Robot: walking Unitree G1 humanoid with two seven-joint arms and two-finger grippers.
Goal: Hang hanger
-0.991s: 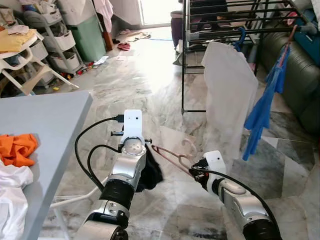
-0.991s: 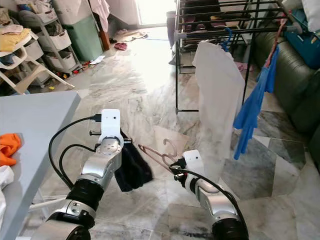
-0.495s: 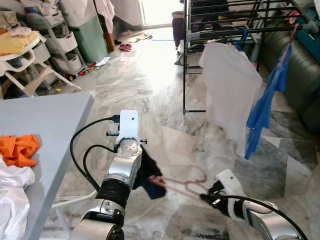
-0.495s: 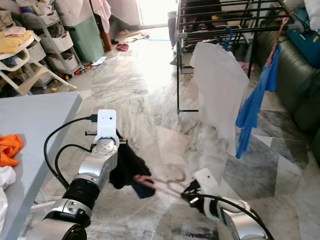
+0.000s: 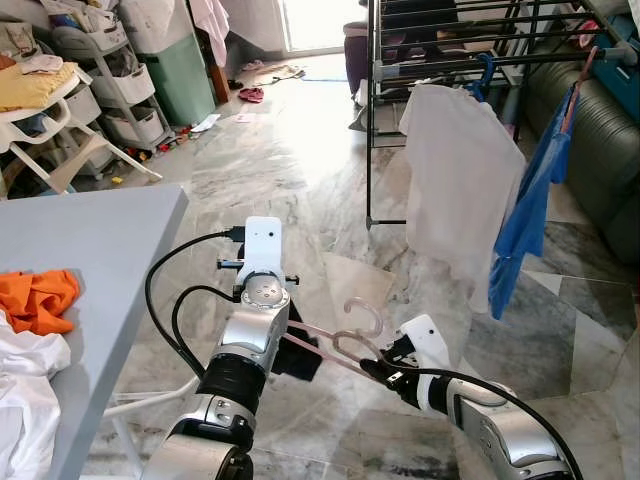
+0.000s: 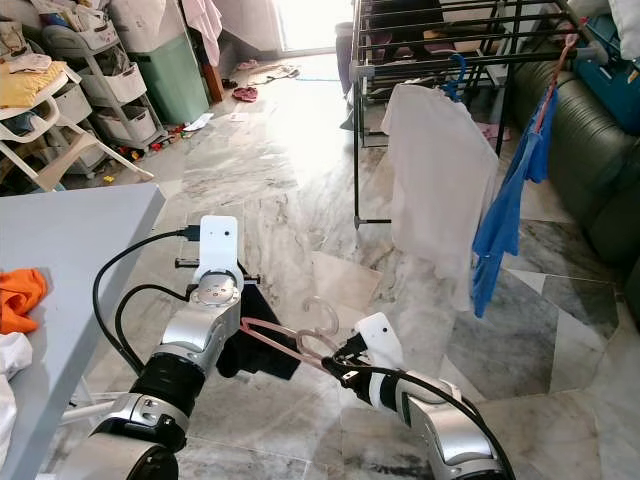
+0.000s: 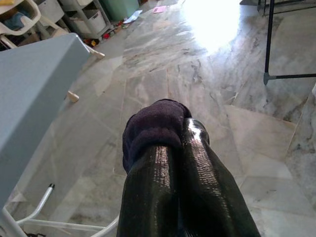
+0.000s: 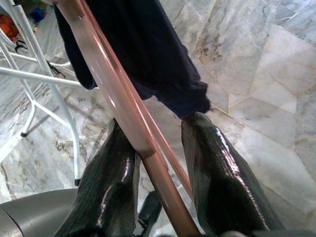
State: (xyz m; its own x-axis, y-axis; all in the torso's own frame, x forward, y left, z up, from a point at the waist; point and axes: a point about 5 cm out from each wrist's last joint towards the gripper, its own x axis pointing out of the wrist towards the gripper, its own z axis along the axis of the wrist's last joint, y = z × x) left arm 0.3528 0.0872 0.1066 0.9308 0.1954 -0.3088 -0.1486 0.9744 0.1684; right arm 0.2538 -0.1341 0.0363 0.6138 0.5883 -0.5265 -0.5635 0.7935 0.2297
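Well above the marble floor (image 5: 260, 180), my right gripper (image 5: 372, 367) is clamped on the pink hanger (image 5: 340, 345), its hook up. My left gripper (image 7: 170, 148) pinches what looks like a dark garment (image 5: 298, 352) draped on that hanger, well short of the drying rack (image 5: 450, 40)

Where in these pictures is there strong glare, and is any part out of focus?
Left wrist view: a blown-out white patch on the marble floor; the left gripper, shut on the dark garment, is slightly soft. Right wrist view: the pink hanger looks soft from closeness. Left eye view: the doorway is overexposed; the rest is sharp.
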